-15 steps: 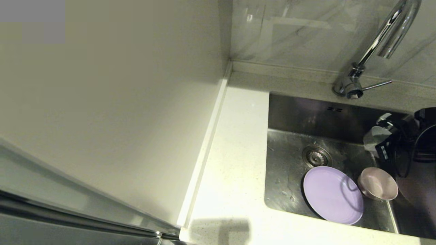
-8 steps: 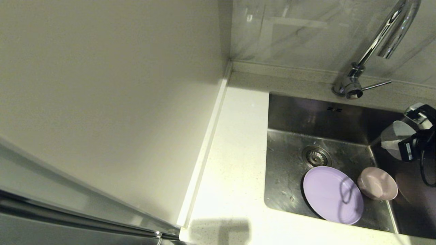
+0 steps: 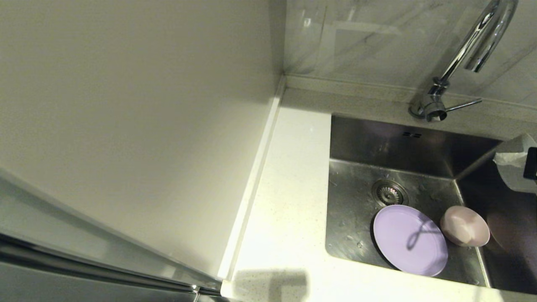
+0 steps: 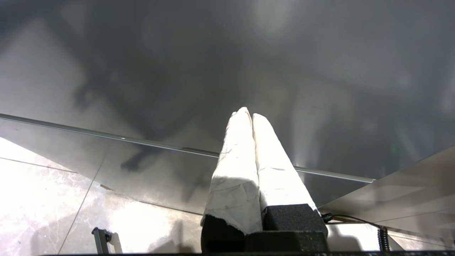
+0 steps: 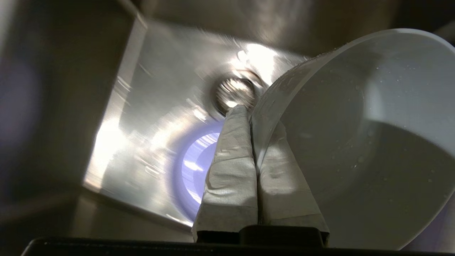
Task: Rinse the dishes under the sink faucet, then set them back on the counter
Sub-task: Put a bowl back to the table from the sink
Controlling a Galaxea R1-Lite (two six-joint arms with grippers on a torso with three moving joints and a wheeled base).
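Observation:
My right gripper is shut on the rim of the small pale blue-grey bowl, one finger inside and one outside. Water drops cling to the bowl. In the head view this bowl hangs tilted at the far right edge, above the sink's right side. The lilac plate lies flat on the sink floor near the front. The pale pink bowl rests beside the plate on its right. The chrome faucet arches over the back rim. My left gripper is shut on nothing, away from the sink.
The white speckled counter runs left of the sink, bordered by a raised edge strip and a beige wall. The faucet's thin lever points right. The round drain strainer lies behind the plate.
My right gripper has carried the blue-grey bowl up and to the right, from inside the sink's right part to the head view's right edge. The plate and pink bowl have not moved.

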